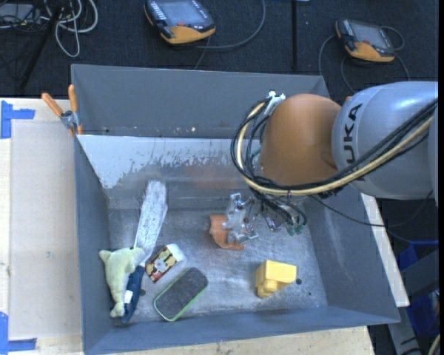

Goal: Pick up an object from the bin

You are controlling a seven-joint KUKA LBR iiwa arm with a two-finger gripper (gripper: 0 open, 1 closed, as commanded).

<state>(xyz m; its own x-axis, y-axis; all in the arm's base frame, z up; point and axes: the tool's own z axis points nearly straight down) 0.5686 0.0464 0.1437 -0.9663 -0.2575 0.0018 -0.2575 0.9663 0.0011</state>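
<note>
My gripper is low in the middle of the bin, under the arm's orange cover. It is right against a small orange object that lies on the bin floor and juts out to the gripper's left, with part of it hidden behind the gripper. A yellow blocky toy lies a little to the gripper's lower right, apart from it.
At the bin's left lie a long brush with a pale head and blue handle, a pale green plush toy, a small printed packet and a grey pad with a green rim. The arm covers the bin's right back part.
</note>
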